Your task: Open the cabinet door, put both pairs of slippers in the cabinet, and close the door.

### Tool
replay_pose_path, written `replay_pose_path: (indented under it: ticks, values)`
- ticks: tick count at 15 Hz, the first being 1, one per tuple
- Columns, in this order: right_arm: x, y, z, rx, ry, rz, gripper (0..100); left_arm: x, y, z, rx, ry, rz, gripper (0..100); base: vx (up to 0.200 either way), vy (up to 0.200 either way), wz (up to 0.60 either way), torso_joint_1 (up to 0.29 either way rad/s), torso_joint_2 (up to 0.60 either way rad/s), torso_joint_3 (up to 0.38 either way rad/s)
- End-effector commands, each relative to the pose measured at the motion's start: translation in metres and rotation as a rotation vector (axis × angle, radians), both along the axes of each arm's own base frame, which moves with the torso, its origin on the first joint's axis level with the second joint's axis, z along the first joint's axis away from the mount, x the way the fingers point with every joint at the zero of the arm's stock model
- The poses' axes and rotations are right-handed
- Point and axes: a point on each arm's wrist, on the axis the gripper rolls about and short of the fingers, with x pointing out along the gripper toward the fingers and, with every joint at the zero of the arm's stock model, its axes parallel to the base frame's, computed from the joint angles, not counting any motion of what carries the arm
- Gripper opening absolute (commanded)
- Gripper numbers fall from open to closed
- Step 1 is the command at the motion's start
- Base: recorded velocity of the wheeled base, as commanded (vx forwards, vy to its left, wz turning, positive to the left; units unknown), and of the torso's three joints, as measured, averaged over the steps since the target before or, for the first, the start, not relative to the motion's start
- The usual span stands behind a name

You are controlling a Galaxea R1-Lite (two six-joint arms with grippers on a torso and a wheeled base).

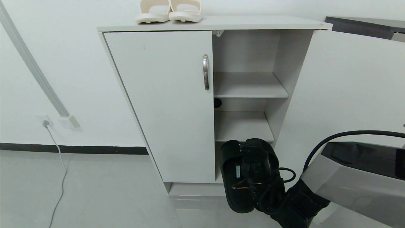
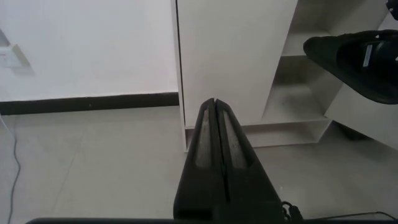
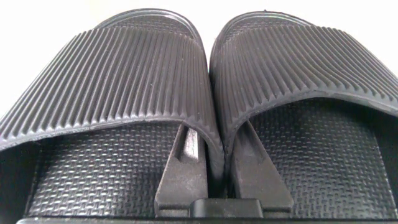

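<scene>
White laminate cabinet (image 1: 158, 104): right door (image 1: 348, 88) swung wide, left one closed. Pair of black ribbed rubber slippers (image 1: 240, 177) held at the bottom opening, right gripper (image 3: 216, 143) pinching both inner strap edges together. Probably light, floppy and grippy; the straps are the sensible hold. Cream foam slippers (image 1: 170, 12) sit on the cabinet top. Left gripper (image 2: 214, 109) pressed together, holding nothing.
</scene>
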Motion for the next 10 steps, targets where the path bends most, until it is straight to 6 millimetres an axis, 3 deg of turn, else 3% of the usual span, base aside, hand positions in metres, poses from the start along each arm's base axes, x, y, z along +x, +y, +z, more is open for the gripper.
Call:
replay_pose_path:
  ticks: [1, 7, 10]
  values:
    - [0.003, 0.0, -0.003, -0.004, 0.004, -0.006, 0, 0.0, 0.0, 0.0, 0.001, 0.002, 0.0, 0, 0.0, 0.0, 0.0, 0.007, 0.0, -0.188]
    - [0.004, -0.003, 0.0, 0.001, -0.002, -0.017, 0, 0.0, 0.0, 0.0, -0.002, 0.0, 0.005, 0, 0.0, 0.0, 0.0, 0.005, 0.0, -0.195]
    - [0.002, -0.003, 0.009, 0.033, -0.055, -0.024, 0, 0.0, 0.0, 0.0, -0.008, -0.001, 0.01, 0, 0.0, 0.0, 0.0, 0.002, 0.0, -0.035]
